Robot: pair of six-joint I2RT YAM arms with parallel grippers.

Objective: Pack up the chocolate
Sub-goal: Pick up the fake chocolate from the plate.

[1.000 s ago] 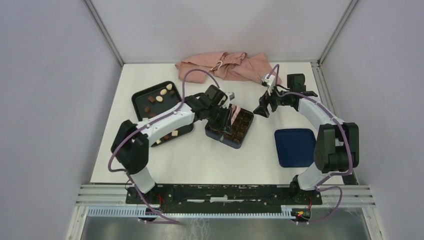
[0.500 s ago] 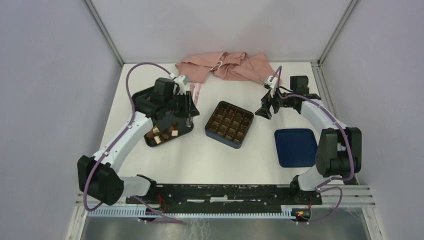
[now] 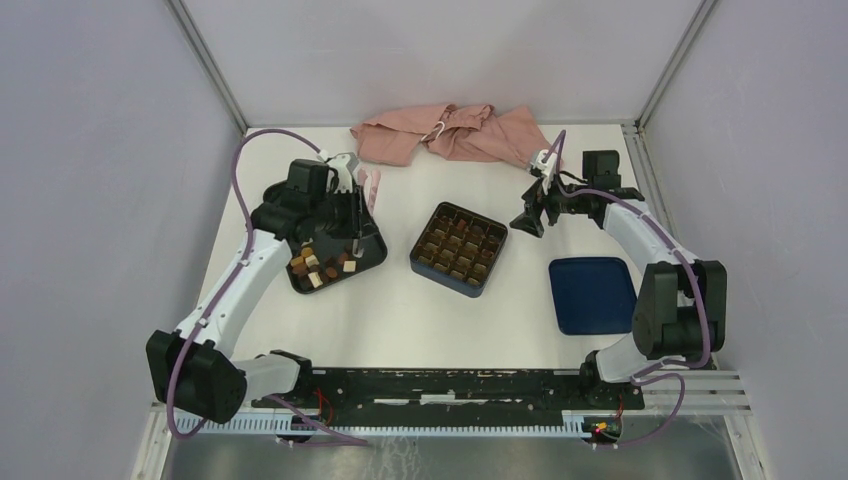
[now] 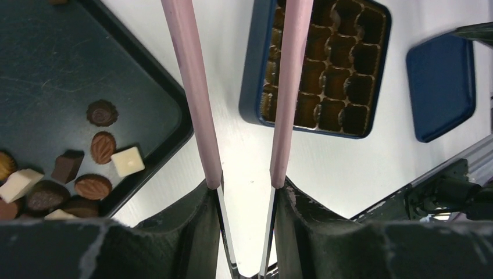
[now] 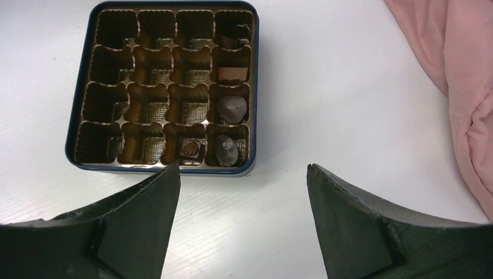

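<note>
We held left fingers narrow, holding pink tongs sized for the small chocolate beside them; right fingers wide, facing the box.

White links, black joints and purple cables; the tongs in the left fingers are pink.

Left arm hides tray far part; chocolate shapes seemingly indistinct.

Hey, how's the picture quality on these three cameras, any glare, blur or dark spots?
Top external: even, soft light, faint shadows, all sharp. Left wrist: the white table is very bright, almost washed out, between the arms of the pink tongs; the tray is dark but readable. Right wrist: the box insert glints; the near fingers are dark, with little detail.
</note>
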